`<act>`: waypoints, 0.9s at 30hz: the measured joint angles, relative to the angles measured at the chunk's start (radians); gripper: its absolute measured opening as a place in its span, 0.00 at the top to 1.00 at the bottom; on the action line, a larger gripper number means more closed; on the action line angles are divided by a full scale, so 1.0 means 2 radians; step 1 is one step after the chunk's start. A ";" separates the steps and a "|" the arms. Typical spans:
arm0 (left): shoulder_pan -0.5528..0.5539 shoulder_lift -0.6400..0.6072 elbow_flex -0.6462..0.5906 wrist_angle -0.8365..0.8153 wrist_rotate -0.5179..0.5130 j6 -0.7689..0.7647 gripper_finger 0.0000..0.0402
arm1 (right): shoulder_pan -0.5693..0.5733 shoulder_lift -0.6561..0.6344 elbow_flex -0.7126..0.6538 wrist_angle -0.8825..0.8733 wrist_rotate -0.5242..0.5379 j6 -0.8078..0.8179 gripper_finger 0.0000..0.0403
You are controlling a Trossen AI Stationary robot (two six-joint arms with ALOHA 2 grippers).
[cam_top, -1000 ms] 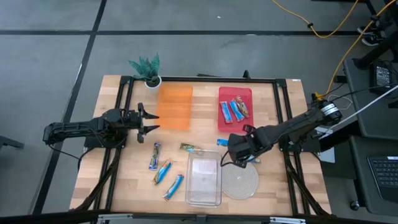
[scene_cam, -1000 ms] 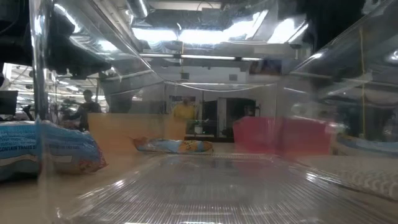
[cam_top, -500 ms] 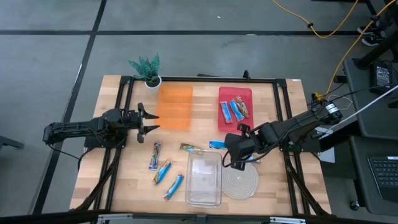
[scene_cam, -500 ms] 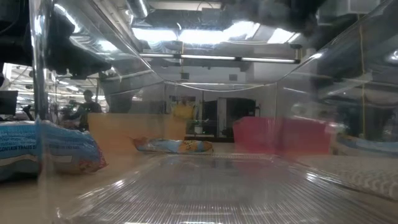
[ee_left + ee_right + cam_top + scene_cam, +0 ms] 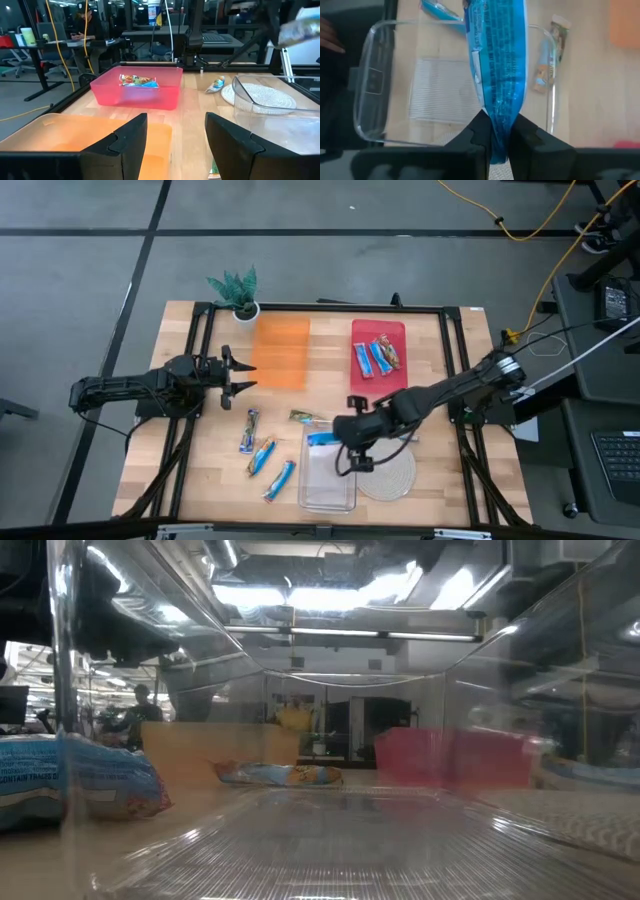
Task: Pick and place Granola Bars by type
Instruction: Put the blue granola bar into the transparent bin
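My right gripper (image 5: 343,442) is shut on a bright-blue granola bar (image 5: 322,438) over the far end of the clear tray (image 5: 328,480). My left gripper (image 5: 240,375) is open and waits beside the orange tray (image 5: 279,352), touching nothing. Three blue bars (image 5: 262,455) and one bar with a tan end (image 5: 308,418) lie flat on the table left of the clear tray. The red tray (image 5: 378,330) holds more bars (image 5: 376,357). In the low view a blue bar (image 5: 70,785) lies at the left. My right gripper pinches one end of the blue bar (image 5: 500,131) between its two fingers (image 5: 477,132), slanting down from the table's right. The bar is lifted clear and reaches out beyond the fingertips, along them, over the clear tray (image 5: 380,90).
A round woven mat (image 5: 388,473) lies right of the clear tray, under my right arm. A small potted plant (image 5: 236,290) stands at the far left corner. Bare wood shows between the orange tray and the loose bars.
My right gripper has carried the blue bar from beside the red tray's near end toward the table's left and near edges, and it is now above the clear tray's far end. The bar has stayed in the shut fingers.
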 joint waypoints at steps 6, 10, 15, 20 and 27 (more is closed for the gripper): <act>0.000 0.000 0.000 0.000 0.000 0.000 0.52 | 0.000 0.078 0.073 -0.039 -0.011 -0.048 0.88; 0.000 0.000 0.000 0.000 0.000 0.000 0.52 | 0.000 0.110 0.088 -0.052 -0.011 -0.069 0.88; 0.000 0.000 0.000 0.000 0.000 0.000 0.52 | 0.000 0.130 0.076 -0.051 -0.011 -0.077 0.88; 0.000 0.000 0.000 0.000 0.000 0.000 0.52 | 0.000 0.148 0.062 -0.046 -0.026 -0.091 0.88; 0.000 0.000 0.000 0.000 0.000 0.000 0.52 | 0.000 0.160 0.034 -0.036 -0.050 -0.116 0.88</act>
